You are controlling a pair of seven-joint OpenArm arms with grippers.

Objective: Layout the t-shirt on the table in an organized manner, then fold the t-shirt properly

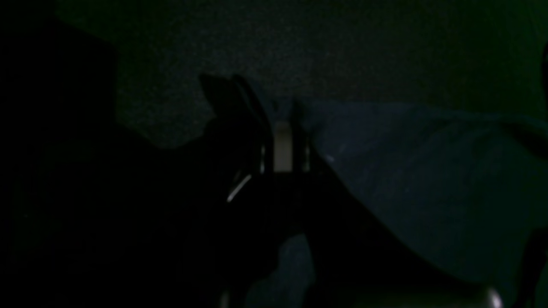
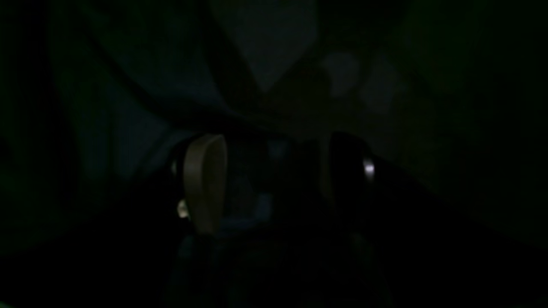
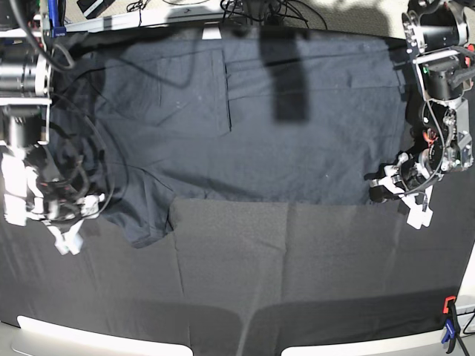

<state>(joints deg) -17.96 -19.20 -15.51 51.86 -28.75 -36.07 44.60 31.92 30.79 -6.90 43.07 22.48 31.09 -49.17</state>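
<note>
Dark fabric sits pinched between the closed fingers of my left gripper (image 1: 282, 128), at the shirt (image 3: 245, 148) edge on the base view's right. My right gripper (image 2: 274, 171) stands spread wide at the opposite sleeve, gripping nothing I can make out. The shirt lies spread across the table (image 3: 297, 282), far half.

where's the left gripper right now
In the base view the left gripper is at the right side, shut on the right edge of the t-shirt, over the table.
</note>
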